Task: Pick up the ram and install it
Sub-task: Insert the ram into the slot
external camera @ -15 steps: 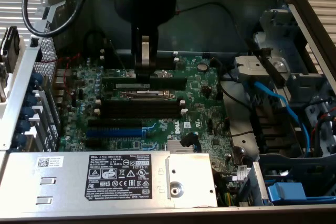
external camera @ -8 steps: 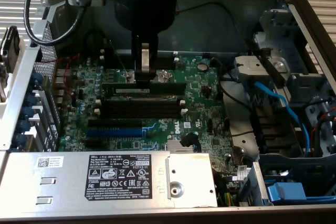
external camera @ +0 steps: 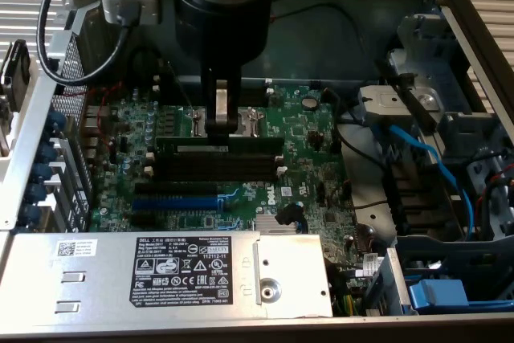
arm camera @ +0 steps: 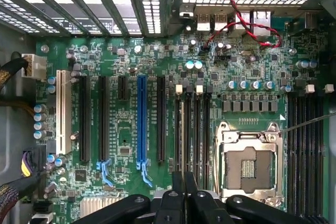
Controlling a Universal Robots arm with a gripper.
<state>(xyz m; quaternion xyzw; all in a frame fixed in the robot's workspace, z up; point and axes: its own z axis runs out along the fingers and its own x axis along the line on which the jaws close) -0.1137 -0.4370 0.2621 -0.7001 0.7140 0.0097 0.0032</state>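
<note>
The ram (external camera: 189, 147) is a long dark-green stick with a pale label strip. It is held on edge over the black memory slot closest to the blue slot on the green motherboard (external camera: 309, 130). My gripper (external camera: 221, 128) comes straight down from above and is shut on the ram's upper edge near its middle. In the wrist view the ram (arm camera: 182, 129) appears edge-on as a thin strip, running away from my gripper (arm camera: 178, 181) in line with a black slot that has white end clips (arm camera: 179, 88). Whether the ram is pressed fully into the slot cannot be told.
A blue slot (external camera: 177, 201) lies nearer the silver labelled power supply box (external camera: 181, 271). The metal processor socket (arm camera: 249, 158) sits beside the memory slots. Blue cables (external camera: 434, 166) and drive bays fill the exterior view's right. Red wires (arm camera: 247, 19) cross near the rear ports.
</note>
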